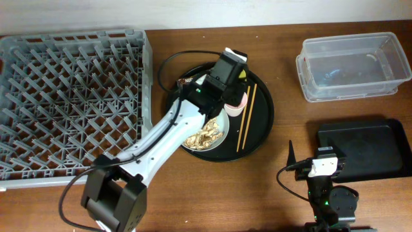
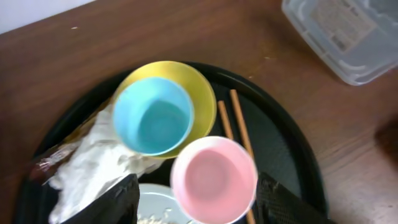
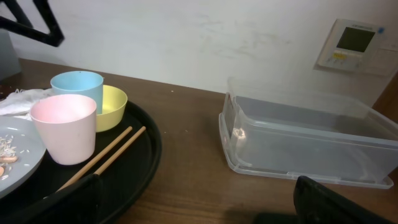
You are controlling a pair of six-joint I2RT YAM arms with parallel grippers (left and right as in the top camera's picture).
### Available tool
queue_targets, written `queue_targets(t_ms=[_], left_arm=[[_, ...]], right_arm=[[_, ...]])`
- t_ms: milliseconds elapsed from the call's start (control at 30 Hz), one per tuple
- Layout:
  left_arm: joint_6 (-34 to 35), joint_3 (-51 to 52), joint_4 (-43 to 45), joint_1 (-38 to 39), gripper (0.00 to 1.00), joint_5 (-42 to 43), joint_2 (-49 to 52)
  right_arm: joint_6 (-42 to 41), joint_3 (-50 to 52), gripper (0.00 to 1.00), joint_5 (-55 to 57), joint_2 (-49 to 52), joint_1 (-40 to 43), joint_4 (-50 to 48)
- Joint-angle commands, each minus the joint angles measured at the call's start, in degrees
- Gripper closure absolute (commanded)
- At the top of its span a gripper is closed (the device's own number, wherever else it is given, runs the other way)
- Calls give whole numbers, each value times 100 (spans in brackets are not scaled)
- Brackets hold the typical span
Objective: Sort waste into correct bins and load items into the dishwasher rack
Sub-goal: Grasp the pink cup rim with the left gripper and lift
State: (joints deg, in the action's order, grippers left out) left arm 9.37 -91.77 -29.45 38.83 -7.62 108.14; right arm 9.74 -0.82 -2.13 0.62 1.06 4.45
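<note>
One pink cup point(image 3: 63, 127) stands upright on the round tray point(image 1: 264, 122), between the tips of the partly open left hand point(image 2: 198, 190). Just right, the chopsticks point(image 1: 246, 116) lie side by side, pointing near to far. Farther right, the right hand point(image 3: 199, 190) gapes empty above the worktop point(image 1: 290, 38).

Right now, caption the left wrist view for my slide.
Left gripper open over pink cup; light blue cup, yellow bowl, napkin and chopsticks on round black tray.

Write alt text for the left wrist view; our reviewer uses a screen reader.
The left hand hovers open over a pink cup on a round black tray. Beyond it a light blue cup sits inside a yellow bowl, with wooden chopsticks to the right and a crumpled white napkin to the left.
</note>
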Motion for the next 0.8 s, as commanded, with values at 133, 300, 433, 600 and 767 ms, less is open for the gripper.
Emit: queue_targets(t_ms=[133, 300, 433, 600, 767], left_arm=[[87, -59, 79, 269, 39, 243, 664], [83, -59, 251, 522, 39, -221, 896], [0, -59, 308, 608, 39, -466, 909], [2, -46, 304, 608, 40, -466, 944], [4, -42, 306, 612, 40, -376, 1147]], right_arm=[[33, 50, 2, 68, -42, -31, 7], [33, 50, 2, 68, -42, -31, 7], [31, 50, 2, 68, -42, -31, 7], [33, 50, 2, 68, -42, -31, 7], [31, 50, 2, 68, -42, -31, 9]])
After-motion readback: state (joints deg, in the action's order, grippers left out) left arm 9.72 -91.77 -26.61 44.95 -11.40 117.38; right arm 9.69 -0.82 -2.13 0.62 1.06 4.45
